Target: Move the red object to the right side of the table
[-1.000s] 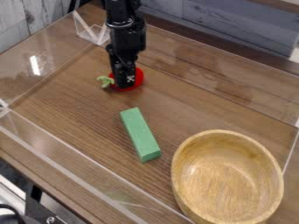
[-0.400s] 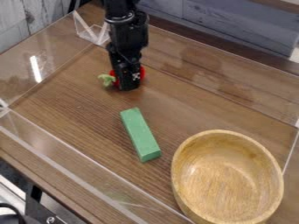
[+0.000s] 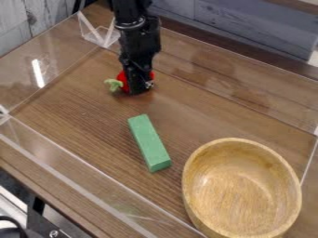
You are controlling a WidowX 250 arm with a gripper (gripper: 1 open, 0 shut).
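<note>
The hand (image 3: 136, 82) pointed straight down with its fingers drawn in against the red object (image 3: 133, 84), which sat directly beneath it on the worktop (image 3: 236, 102), green stem toward nine o'clock. The free right side lay toward three o'clock, so the carry would likely run that way, behind the wooden bowl (image 3: 243, 191).

Single high front-corner view, angled down across table (image 3: 224, 102), moderately near
</note>
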